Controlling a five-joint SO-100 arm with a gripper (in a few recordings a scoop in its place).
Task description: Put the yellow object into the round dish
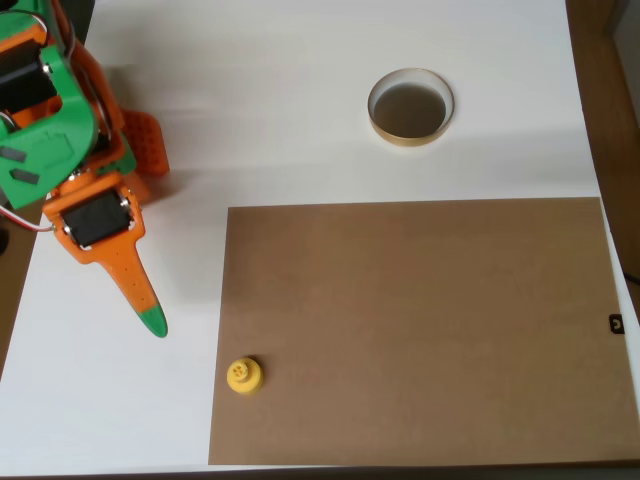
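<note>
The yellow object [243, 375] stands upright, knob up, at the lower left edge of a brown board [430, 330]. The round dish [410, 138] with its pale tan rim and dark inside sits on the white table at the upper right, beyond the board's far edge. My orange and green gripper [152, 240] is at the left of the overhead view. Its long finger with the green tip [153, 322] points down toward the front; the other finger is not seen apart from it. The gripper is open and holds nothing, and its green tip lies left of and above the yellow object.
The white table [280, 100] ends at a dark surround on the right and at the front. The arm's green and orange body [55, 110] fills the upper left corner. A small black tab [616, 323] sits at the board's right edge.
</note>
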